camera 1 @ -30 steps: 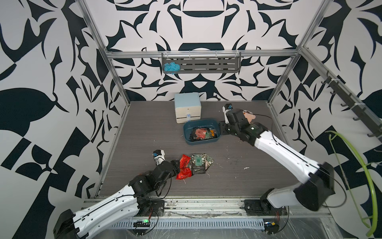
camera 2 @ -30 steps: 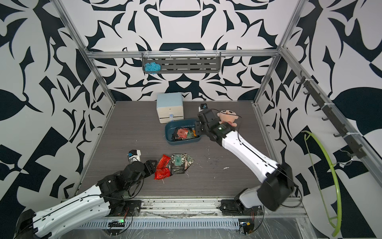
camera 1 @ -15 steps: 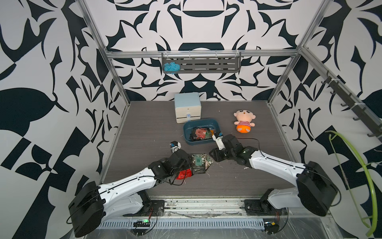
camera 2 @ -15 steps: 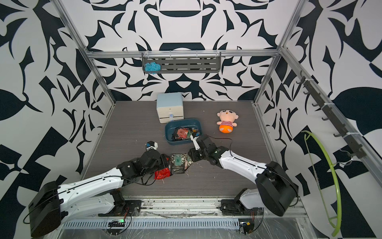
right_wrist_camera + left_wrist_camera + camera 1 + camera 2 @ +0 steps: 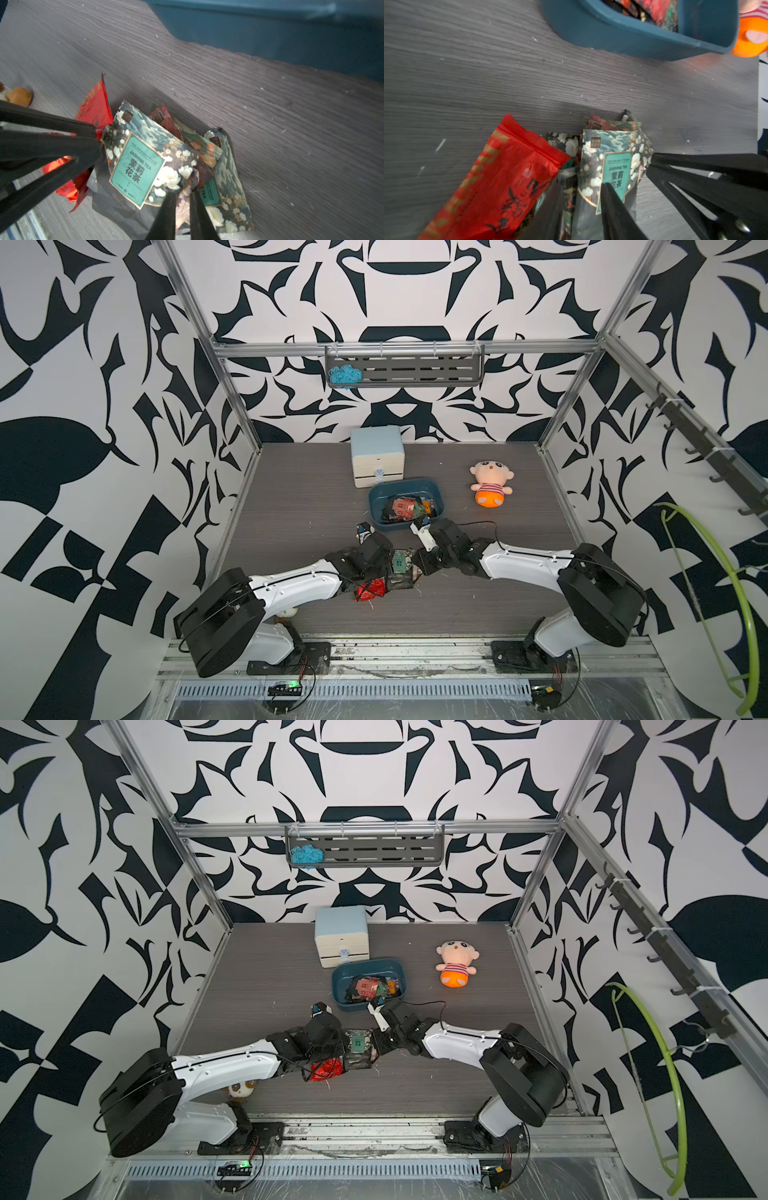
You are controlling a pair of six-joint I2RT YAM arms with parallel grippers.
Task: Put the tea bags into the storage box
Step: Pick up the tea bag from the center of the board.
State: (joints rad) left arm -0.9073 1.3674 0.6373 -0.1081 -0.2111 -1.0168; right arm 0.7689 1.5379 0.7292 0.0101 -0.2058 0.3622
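Left fingers (image 5: 616,212) spread astride crinkly foil tea bags (image 5: 610,158); right fingers (image 5: 164,214) straddle one floral corner.

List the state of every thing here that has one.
storage box: lidless, partly filled.
loose tea bags: piled on the table.
drawer cabinet: drawers shut.
plush doll: lying face up.
left gripper: fingers at the pile's edge, grip unclear.
right gripper: fingers narrowly apart astride one bag's edge, grip unclear.

"JASMINE TEA" and 茉莉花茶, teal label (image 5: 137,167), floral tea bag (image 5: 145,128)
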